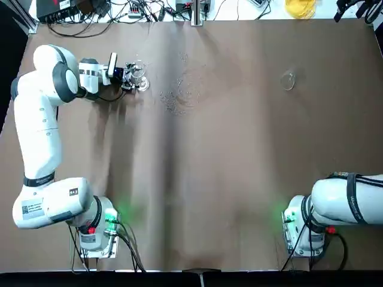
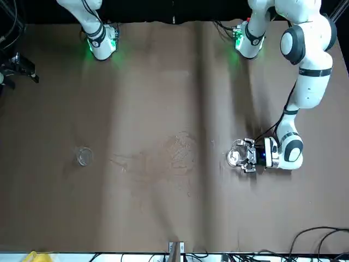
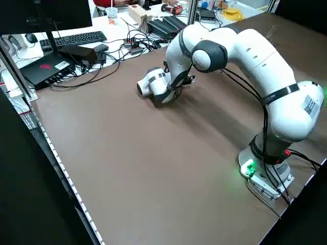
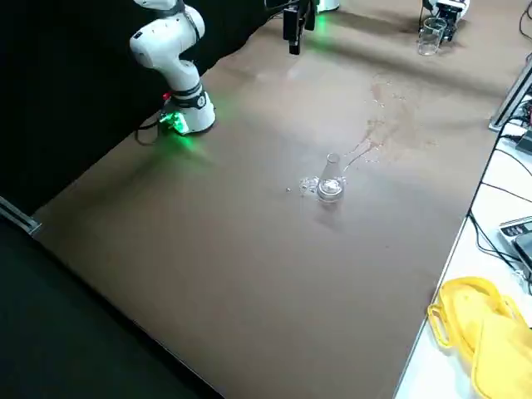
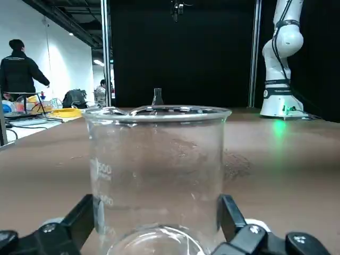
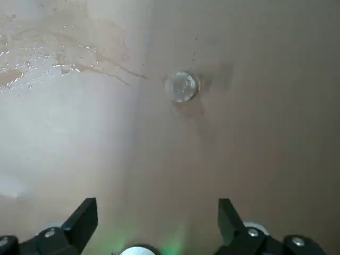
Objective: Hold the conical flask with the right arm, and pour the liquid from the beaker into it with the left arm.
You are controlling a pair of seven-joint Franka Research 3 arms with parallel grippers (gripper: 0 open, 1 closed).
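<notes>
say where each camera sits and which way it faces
top: overhead, looking down; both arms, beaker, flask
front: across the table, facing the robot; left gripper, both arms
left side: raised, looking diagonally down; left arm
right side: raised, looking diagonally down; flask, both arms' parts
left wrist: on that arm, along its gripper at the beaker
right wrist: above table, its open gripper
top and front share flask and beaker

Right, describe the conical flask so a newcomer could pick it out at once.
On the big brown tabletop, look to the robot's right half, away from the splashes of liquid near the middle. The conical flask stands there alone, clear glass, its wide round base narrowing to a slim neck, unlike the straight-sided beaker between the left gripper's fingers.
</notes>
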